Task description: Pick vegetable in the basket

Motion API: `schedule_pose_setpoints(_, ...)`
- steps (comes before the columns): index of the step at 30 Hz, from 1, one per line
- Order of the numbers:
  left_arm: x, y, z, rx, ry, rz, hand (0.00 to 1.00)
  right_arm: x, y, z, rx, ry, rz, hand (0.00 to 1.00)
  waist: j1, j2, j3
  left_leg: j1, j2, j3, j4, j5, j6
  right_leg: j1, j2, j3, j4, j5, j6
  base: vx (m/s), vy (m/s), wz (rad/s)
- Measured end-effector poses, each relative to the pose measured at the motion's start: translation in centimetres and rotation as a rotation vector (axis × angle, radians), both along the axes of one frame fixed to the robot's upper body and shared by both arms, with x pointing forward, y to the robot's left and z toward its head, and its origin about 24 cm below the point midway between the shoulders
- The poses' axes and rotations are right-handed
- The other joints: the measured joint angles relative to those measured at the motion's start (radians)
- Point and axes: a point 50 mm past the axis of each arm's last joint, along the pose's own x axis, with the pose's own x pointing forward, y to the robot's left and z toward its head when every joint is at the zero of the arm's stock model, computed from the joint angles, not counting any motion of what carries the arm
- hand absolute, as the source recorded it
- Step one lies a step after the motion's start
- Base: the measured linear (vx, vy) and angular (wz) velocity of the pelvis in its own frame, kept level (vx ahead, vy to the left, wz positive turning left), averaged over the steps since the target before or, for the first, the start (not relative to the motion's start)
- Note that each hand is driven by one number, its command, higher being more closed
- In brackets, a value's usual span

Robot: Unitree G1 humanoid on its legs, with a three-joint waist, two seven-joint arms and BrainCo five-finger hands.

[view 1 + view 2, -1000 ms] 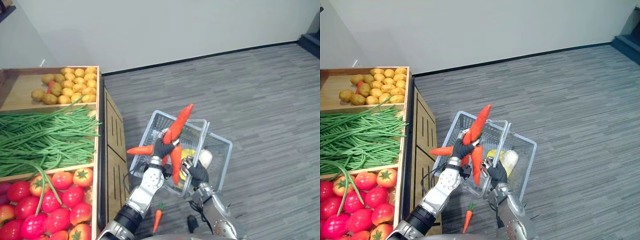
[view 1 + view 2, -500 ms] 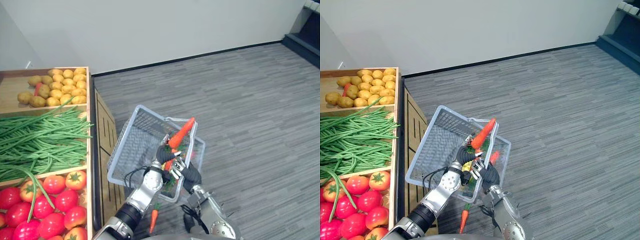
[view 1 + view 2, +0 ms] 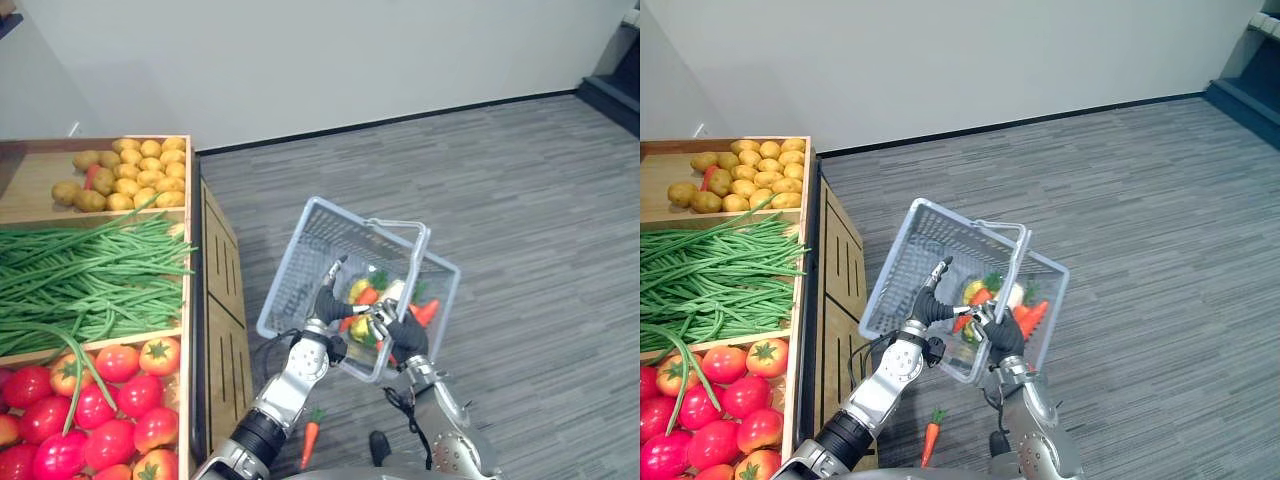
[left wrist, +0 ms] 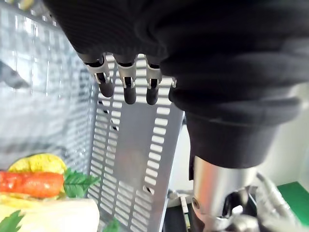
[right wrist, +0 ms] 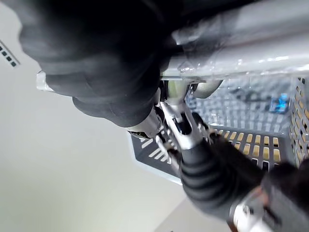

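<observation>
The basket (image 3: 300, 262) is pale grey plastic mesh with a silver bar handle (image 3: 398, 225). It hangs tilted in the air just beside the front of the wooden stand (image 3: 228, 300), with the right hand (image 3: 404, 338) curled round the handle. In its lower end lie orange carrots (image 3: 425, 312), a yellow vegetable (image 3: 358, 291) and a white one (image 3: 393, 291) among green leaves. One small carrot (image 3: 311, 438) lies on the floor (image 3: 520, 200) near the stand's foot.

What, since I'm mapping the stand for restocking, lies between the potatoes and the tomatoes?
Green beans, heaped midway between the potatoes and tomatoes, seen in both eye views.
</observation>
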Motion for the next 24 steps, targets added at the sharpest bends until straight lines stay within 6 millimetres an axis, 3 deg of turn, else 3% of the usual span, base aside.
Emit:
schedule_pose_setpoints(5,-0.1,1.0,2.8,-0.089,-0.109,-0.024,0.0,-1.5,-3.2,-2.9,-0.138,0.134,-0.102,1.0,0.004,0.002,0.001,0.002,-0.001,-0.023,0.001,0.0,0.0,0.022,-0.005,-0.025,-0.014,0.0,0.0,-0.01,-0.023,0.14)
schedule_pose_setpoints(9,-0.6,2.7,2.8,-0.168,-0.09,0.013,0.0,-2.9,-5.2,-4.4,-0.208,0.218,-0.166,1.0,0.011,0.011,0.006,0.003,-0.002,-0.036,0.001,0.0,0.0,0.03,-0.007,-0.037,-0.016,-0.001,0.001,-0.03,-0.026,0.08)
schedule_pose_setpoints(14,-2.4,7.1,0.9,-0.246,-0.01,0.186,0.0,-3.8,-7.5,-5.0,-0.328,0.271,-0.221,1.0,0.025,0.016,0.009,0.005,-0.006,-0.051,-0.009,0.001,-0.001,0.033,-0.008,-0.053,-0.015,-0.005,0.006,-0.04,-0.028,0.08)
schedule_pose_setpoints(18,-5.1,11.5,-1.6,-0.3,0.098,0.34,0.0,-4.2,-9.5,-4.7,-0.441,0.282,-0.266,1.0,0.032,0.015,0.009,0.007,-0.009,-0.061,-0.02,0.004,-0.003,0.035,-0.011,-0.062,-0.015,-0.006,0.007,-0.03,-0.019,0.08)
schedule_pose_setpoints(19,-5.8,12.5,-2.2,-0.294,0.122,0.367,0.0,-4.4,-10.0,-4.9,-0.463,0.294,-0.279,1.0,0.047,0.014,0.009,0.007,-0.01,-0.062,-0.019,0.007,0.0,0.036,-0.012,-0.065,-0.014,-0.006,0.007,-0.02,-0.016,0.03)
schedule_pose_setpoints(24,-8.2,15.5,-4.6,-0.258,0.227,0.469,0.0,-5.3,-10.7,-6.2,-0.506,0.372,-0.281,1.0,0.057,0.01,0.01,0.013,-0.011,-0.08,-0.017,0.013,0.006,0.043,-0.016,-0.09,0.009,-0.028,0.011,-0.02,-0.022,0.13)
